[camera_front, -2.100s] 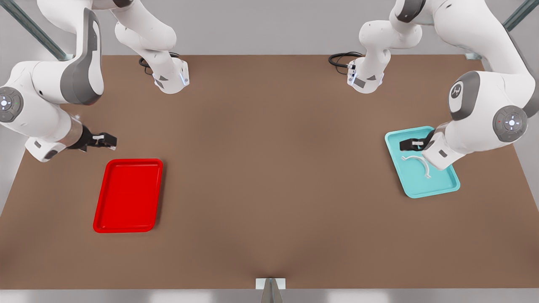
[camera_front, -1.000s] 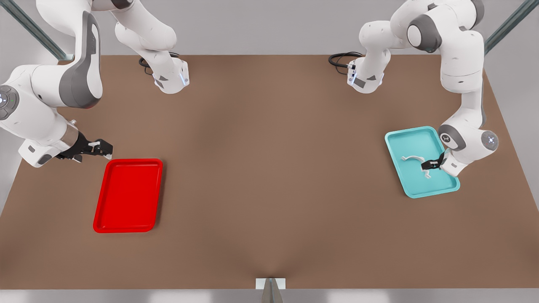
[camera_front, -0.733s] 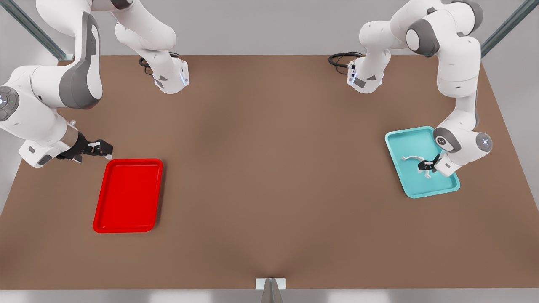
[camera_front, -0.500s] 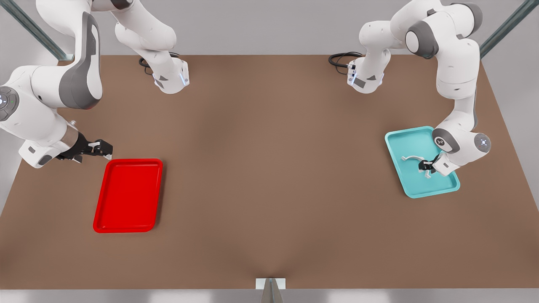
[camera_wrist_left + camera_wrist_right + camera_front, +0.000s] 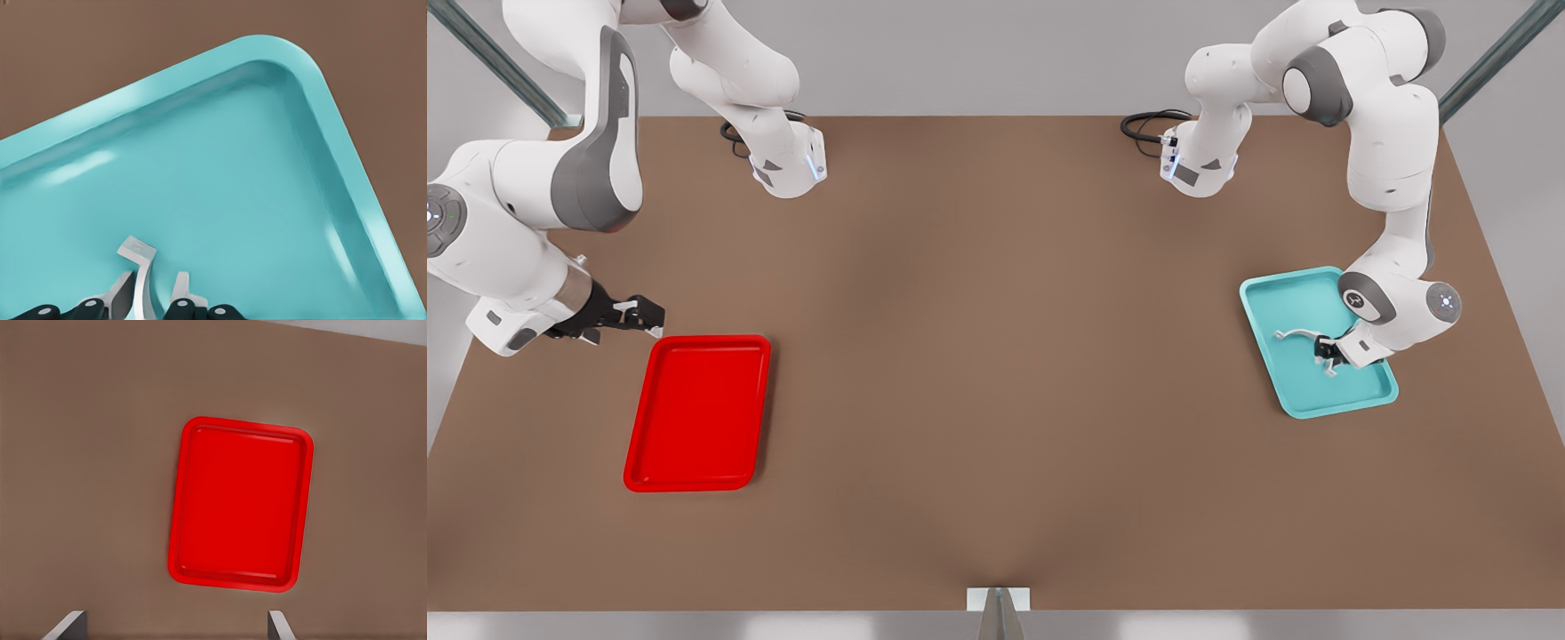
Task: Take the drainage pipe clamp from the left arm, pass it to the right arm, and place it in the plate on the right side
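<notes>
The drainage pipe clamp, a thin white half-round strip, lies in the teal tray on the front view's right. My left gripper is down in that tray, open, its fingers straddling one end of the strip. In the left wrist view the clamp's flat tab sticks up between the two fingertips, with a gap on one side. The plate, a bright red tray, lies on the front view's left. My right gripper hovers open just beyond the plate's far corner, holding nothing; its wrist view looks down on the plate.
The brown table stretches wide between the two trays. Both arm bases stand at the table's far edge, with black cables by both of them. A small metal bracket sits at the near edge.
The left gripper dropped from above the teal tray's far end onto the clamp's near end and settled there. The right gripper sank slightly toward the plate, then held still.
</notes>
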Robot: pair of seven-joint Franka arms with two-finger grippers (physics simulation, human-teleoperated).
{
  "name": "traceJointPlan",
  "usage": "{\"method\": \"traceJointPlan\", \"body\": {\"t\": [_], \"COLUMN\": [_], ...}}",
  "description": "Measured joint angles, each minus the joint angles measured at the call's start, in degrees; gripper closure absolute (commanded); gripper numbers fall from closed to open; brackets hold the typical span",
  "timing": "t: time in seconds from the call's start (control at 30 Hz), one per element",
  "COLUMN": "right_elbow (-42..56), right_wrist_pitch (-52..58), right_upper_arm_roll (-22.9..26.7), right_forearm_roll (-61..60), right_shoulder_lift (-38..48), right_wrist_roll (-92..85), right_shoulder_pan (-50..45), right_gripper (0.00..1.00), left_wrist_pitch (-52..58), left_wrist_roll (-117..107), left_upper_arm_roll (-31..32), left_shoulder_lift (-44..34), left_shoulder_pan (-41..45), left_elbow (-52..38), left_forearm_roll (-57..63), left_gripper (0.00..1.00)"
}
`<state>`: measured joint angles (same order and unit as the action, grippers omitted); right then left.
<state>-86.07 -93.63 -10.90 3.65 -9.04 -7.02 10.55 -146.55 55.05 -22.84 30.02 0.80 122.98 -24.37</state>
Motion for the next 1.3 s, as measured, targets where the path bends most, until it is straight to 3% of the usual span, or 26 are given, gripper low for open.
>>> {"method": "traceJointPlan", "body": {"t": [0.1,0.2,0.37,0.57,0.7,1.0,1.3], "right_elbow": [0.11,0.17,0.25,0.26,0.26,3.72,5.00], "right_wrist_pitch": [0.00,0.00,0.00,0.00,0.00,-1.02,-8.03], "right_upper_arm_roll": [0.02,0.03,0.03,0.03,0.03,-3.09,-3.75], "right_forearm_roll": [0.00,0.00,0.00,0.00,0.00,-2.66,-2.58], "right_shoulder_lift": [-0.07,-0.14,-0.16,-0.16,-0.16,-4.33,-11.80], "right_wrist_roll": [-0.04,-0.07,-0.11,-0.15,-0.17,0.23,8.05], "right_shoulder_pan": [0.00,0.00,0.00,0.00,-0.01,-1.77,-17.54], "right_gripper": [0.00,0.00,0.00,0.00,0.00,0.00,0.00], "left_wrist_pitch": [0.00,0.05,0.06,0.35,7.05,31.59,38.98], "left_wrist_roll": [1.00,1.82,2.78,2.89,0.72,-18.45,-51.30], "left_upper_arm_roll": [-0.02,-0.08,-0.09,-0.17,-0.19,0.04,0.07], "left_shoulder_lift": [0.00,-0.08,-0.09,-0.85,-1.31,-5.91,-3.23], "left_shoulder_pan": [0.00,0.00,0.00,0.29,1.10,20.48,33.40], "left_elbow": [0.00,0.02,0.00,-0.52,-8.69,-22.79,-33.02], "left_forearm_roll": [0.01,-0.01,-0.02,-0.03,0.77,3.74,-7.75], "left_gripper": [0.56,0.68,0.79,0.79,0.79,0.79,0.79]}}
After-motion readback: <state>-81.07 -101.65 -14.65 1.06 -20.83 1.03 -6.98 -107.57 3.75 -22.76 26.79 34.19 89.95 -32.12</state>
